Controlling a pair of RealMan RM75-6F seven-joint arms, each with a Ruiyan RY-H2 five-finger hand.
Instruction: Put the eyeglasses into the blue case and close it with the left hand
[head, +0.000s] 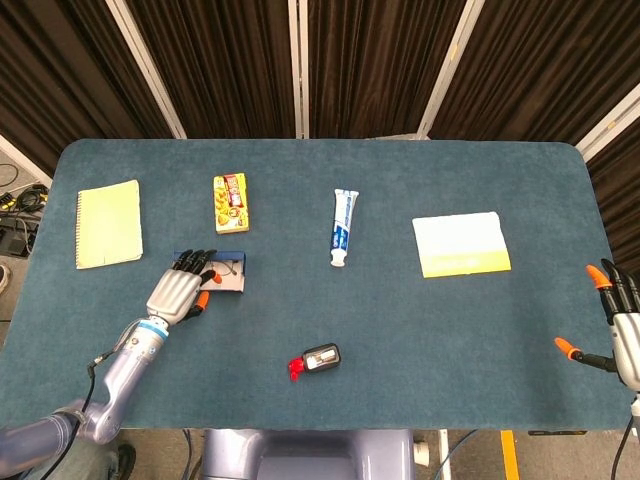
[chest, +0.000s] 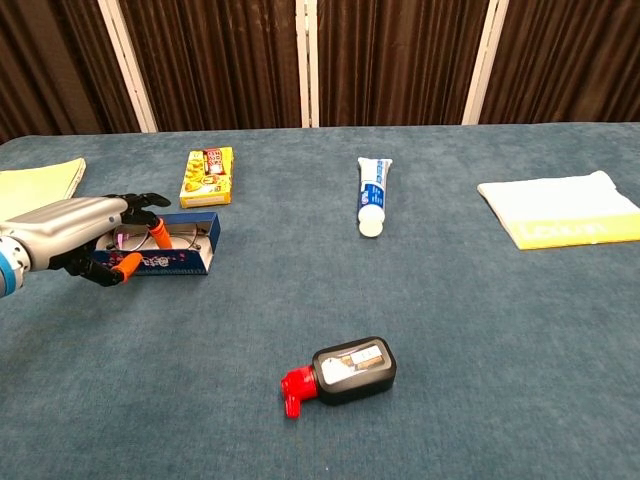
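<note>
While the left hand (chest: 85, 232) rests on the near flap of the blue case (chest: 178, 250), the eyeglasses (chest: 185, 238) lie inside it, wire frame just showing above the front wall in the chest view; the flap appears raised and part-way folded over, though the hand hides most of it, so how far it is from shut cannot be told for sure; the fingers (head: 190, 264) reach forward over the case, lightly spread, thumb tucked below against the flap's front. The risk, as I judge it, is the flap pressing onto the glasses if a temple sits proud of the rim, bending it or springing the lid back; a sideways push could also slide the light case across the blue table cloth (head: 400, 320). The right hand (head: 620, 340) waits at the table's far right edge, fingers spread, holding nothing.
</note>
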